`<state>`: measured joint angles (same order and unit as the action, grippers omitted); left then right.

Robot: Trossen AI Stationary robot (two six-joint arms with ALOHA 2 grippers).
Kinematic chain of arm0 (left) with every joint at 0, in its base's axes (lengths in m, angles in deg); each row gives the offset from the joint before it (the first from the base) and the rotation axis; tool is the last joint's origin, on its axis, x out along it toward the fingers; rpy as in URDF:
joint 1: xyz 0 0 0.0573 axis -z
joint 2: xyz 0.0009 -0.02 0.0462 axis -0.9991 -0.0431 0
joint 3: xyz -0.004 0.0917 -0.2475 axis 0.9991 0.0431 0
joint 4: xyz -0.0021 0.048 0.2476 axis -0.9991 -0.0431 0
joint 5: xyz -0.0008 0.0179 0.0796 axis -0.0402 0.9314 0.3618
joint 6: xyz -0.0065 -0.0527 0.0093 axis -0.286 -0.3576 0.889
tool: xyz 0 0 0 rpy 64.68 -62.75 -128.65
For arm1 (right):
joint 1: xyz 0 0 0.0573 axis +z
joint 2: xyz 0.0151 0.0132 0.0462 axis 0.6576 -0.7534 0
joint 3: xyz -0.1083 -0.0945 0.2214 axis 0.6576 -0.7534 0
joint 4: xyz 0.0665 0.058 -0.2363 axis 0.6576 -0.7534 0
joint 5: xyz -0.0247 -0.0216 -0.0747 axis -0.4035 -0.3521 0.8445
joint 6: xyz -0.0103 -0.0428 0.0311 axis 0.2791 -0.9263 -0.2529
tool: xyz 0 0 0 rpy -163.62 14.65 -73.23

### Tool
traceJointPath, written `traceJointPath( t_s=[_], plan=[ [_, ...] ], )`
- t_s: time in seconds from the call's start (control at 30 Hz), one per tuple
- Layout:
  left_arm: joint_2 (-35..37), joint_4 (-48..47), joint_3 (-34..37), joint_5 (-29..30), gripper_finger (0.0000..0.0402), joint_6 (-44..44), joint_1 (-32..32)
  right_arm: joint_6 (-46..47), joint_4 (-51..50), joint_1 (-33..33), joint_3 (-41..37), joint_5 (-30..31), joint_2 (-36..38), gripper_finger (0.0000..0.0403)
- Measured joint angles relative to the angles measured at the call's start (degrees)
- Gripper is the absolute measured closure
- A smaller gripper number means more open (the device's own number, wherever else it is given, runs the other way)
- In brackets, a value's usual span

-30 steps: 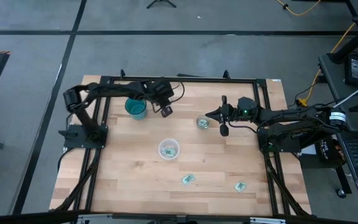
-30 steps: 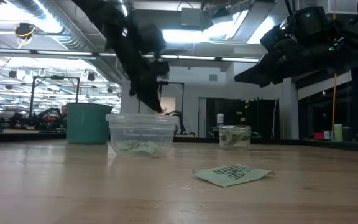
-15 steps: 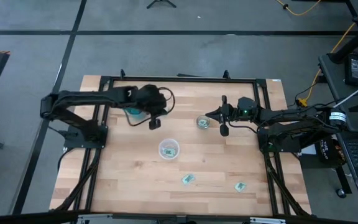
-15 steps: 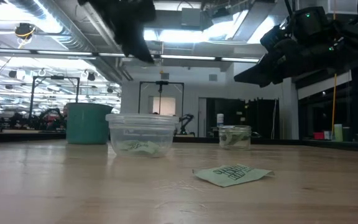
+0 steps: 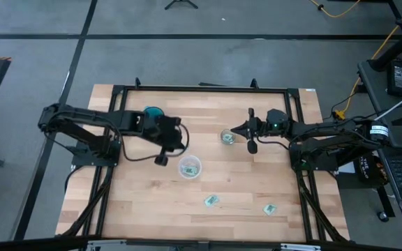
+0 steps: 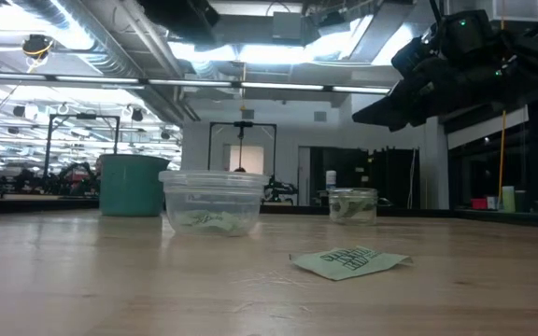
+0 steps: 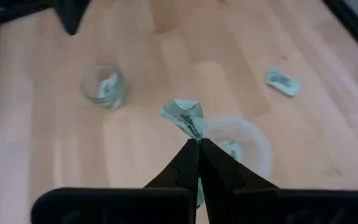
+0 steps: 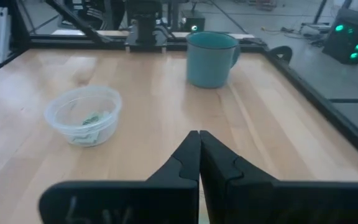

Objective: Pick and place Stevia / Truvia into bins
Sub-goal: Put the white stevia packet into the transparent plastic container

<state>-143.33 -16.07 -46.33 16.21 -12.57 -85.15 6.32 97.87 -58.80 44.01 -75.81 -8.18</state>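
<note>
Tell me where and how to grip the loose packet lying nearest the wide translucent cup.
The packet lies flat on the table, clear of the wide translucent cup and the other loose packet. Probably best to come straight down and pinch across its short width. In the low view one edge looks slightly raised; that end likely gives a finger purchase.

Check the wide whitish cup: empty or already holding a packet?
Holding one: a green-and-white packet lies inside the wide whitish cup, visible through its wall.

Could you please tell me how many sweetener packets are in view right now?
5: one pinched in the left gripper, one in the wide translucent cup, one in the glass cup, two loose on the table. The teal cup might hide more.
</note>
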Motion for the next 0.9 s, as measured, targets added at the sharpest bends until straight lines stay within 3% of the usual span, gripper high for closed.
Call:
traceJointPath(
  t_s=[0.4, 0.5, 0.67, 0.9],
  plan=[
    [-2.24, 5.66, -0.02, 0.70, 0.0398, -7.53, 9.56, 0.02, -2.00, 2.80, 0.00, -0.27, 0.00, 0.0397],
    [-4.47, 6.76, -0.02, 1.37, 0.0398, -7.59, 10.85, 0.02, -2.09, 3.88, 0.00, -0.27, 0.00, 0.0397],
    [-9.99, 7.99, -0.02, 7.22, 0.0398, -7.75, 11.38, 0.02, -2.00, 5.62, 0.00, -0.28, 0.00, 0.0397],
    [-18.15, 9.12, -0.02, 7.68, 0.0398, -8.66, 11.11, 0.02, -1.98, 7.29, 0.00, -0.27, 0.00, 0.0397]
  ],
)
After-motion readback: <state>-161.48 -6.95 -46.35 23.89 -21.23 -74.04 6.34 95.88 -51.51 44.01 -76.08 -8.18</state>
